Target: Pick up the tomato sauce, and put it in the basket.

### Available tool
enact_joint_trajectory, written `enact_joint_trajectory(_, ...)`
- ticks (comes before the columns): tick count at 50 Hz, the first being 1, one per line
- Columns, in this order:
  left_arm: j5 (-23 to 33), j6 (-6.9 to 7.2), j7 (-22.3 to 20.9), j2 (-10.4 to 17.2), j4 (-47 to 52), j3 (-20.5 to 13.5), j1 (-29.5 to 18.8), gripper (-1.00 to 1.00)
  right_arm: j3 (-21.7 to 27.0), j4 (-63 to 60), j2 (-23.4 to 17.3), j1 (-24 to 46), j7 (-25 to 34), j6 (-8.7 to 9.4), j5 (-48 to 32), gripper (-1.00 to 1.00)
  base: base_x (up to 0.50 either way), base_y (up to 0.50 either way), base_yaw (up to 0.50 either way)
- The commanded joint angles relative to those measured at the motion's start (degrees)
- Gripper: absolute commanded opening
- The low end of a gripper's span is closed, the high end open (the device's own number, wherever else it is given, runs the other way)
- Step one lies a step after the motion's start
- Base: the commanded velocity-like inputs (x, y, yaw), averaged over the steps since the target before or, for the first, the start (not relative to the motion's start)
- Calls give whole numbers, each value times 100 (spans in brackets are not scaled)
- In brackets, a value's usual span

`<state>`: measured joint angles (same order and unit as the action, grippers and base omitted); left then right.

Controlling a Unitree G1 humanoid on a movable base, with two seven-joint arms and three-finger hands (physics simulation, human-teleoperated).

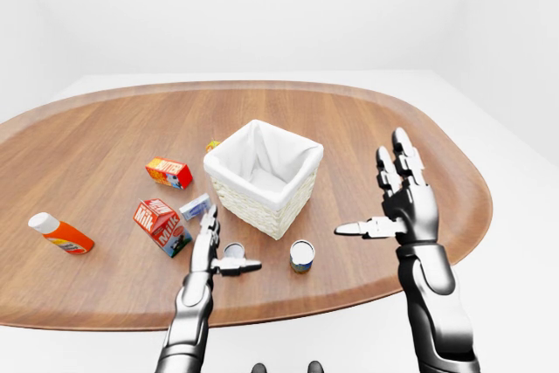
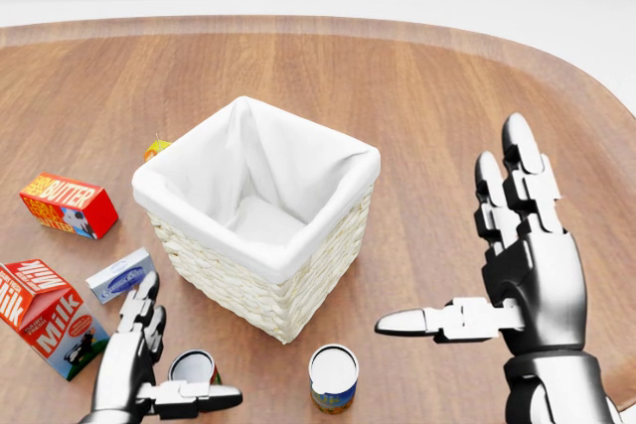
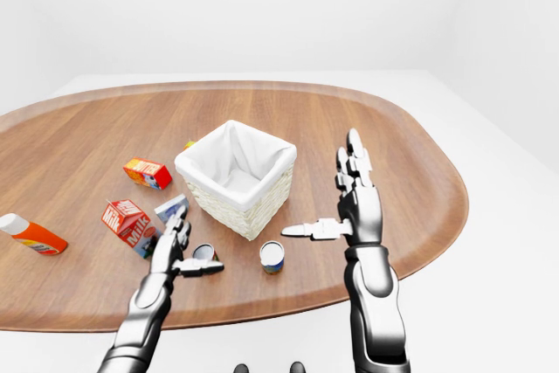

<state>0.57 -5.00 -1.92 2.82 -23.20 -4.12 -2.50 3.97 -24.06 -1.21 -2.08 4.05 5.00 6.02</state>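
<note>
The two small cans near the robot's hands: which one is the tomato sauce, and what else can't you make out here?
- Red-sided can: label hidden by left hand, head view.
- Blue-and-yellow can: label too small and steeply seen to read.
- Small orange thing: mostly hidden behind white-lined wicker basket.

Upright tomato sauce can [image 2: 195,369] stands beside white-lined wicker basket [image 2: 260,285].

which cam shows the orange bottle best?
Left-eye view: the orange bottle lies whole, white cap included, left of the milk carton. Right-eye view crops it at the left edge. Head view misses it entirely.
</note>
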Motion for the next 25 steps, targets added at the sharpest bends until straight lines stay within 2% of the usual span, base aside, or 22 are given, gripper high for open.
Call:
enact_joint_trajectory(1,-2,0,10,12,-138,-5,-32,97,-14,10,3,-9,0,0,-7,100,0,0,0)
enact_joint_trajectory(11,78,0,80,45,-191,-16,-62,97,-14,1,3,-13,1,0,-5,100,0,0,0)
enact_joint_trajectory(25,270,0,176,77,360,-53,46,96,-17,-3,3,-15,6,0,-7,100,0,0,0)
